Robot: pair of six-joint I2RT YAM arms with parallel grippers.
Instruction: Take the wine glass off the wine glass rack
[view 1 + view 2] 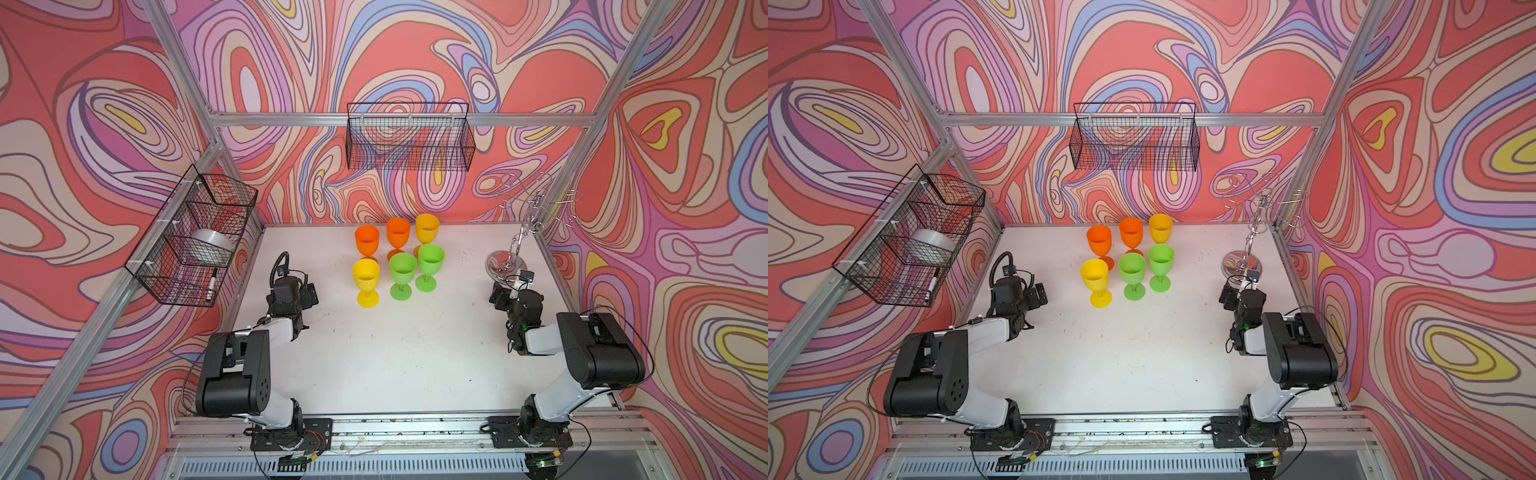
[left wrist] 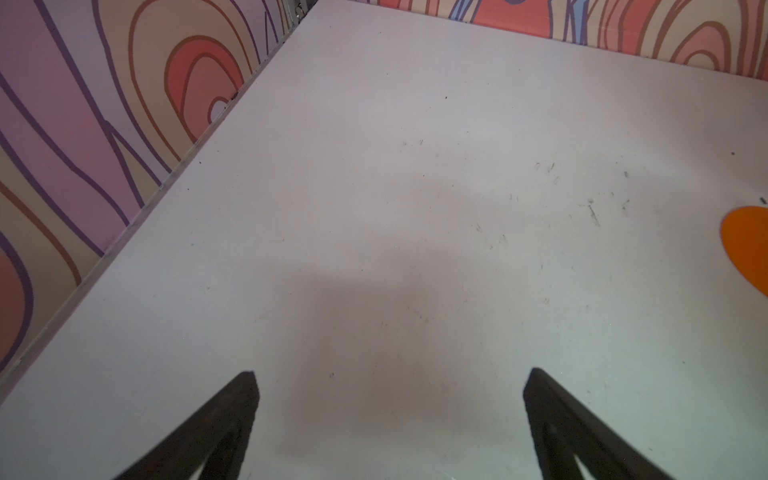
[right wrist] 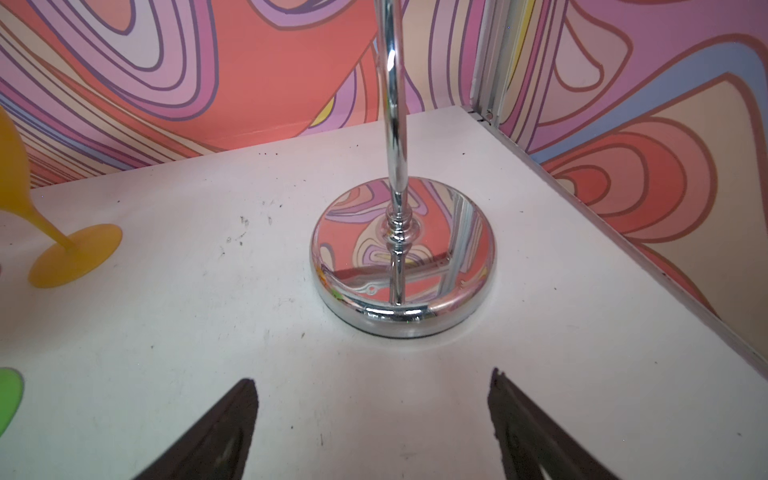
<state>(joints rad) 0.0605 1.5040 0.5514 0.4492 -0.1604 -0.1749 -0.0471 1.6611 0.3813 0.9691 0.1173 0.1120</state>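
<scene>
Directly ahead of the right fingers (image 3: 216,432) the rack (image 3: 401,266) stands upright on the counter (image 3: 166,332). Its round mirrored base is near the tips and clear of them. These fingers are spread wide and grasp nothing; bare counter lies between them. Across the counter, the left fingers (image 2: 208,432) are likewise spread wide and grasp nothing, with only counter between and ahead of them.

Coverage by view:
- The right wrist view shows the rack's base and lower stem only. The looped arms (image 1: 539,203) at its top appear in both top views alone.
- Both top views show six glasses (image 1: 402,270) upright on the counter in two rows of three. They stand ahead of both pairs of fingers and between them, well apart from the rack.
- Of these, the right wrist view catches only a yellow-orange glass (image 3: 75,257) and the edge of a green foot (image 3: 8,399), both off to the side of the fingers away from the rack.
- The left wrist view catches only part of an orange foot (image 2: 748,253) at its border.
- Two black wire baskets (image 1: 409,137) on the frame appear in the top views only.
</scene>
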